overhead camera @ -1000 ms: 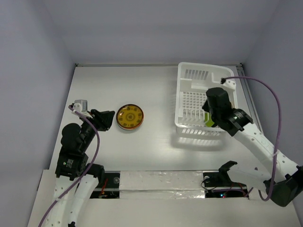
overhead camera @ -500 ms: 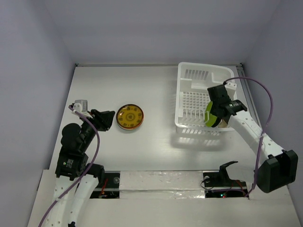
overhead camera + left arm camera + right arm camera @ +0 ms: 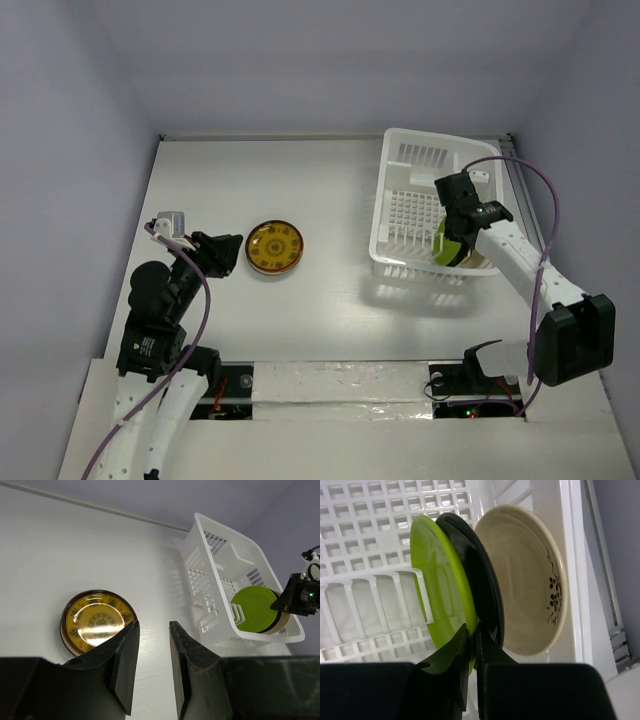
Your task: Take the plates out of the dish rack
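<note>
White table (image 3: 330,180) carries rack (image 3: 400,150) at 2 o'clock. Right gripper (image 3: 472,632) pinches green plate (image 3: 437,580) by its rim, upright beside black plate (image 3: 480,580) and cream plate (image 3: 520,575), evidently for lifting. Left gripper (image 3: 152,627), narrowly parted and empty, hovers by yellow plate (image 3: 97,622) at 9 o'clock.
</note>
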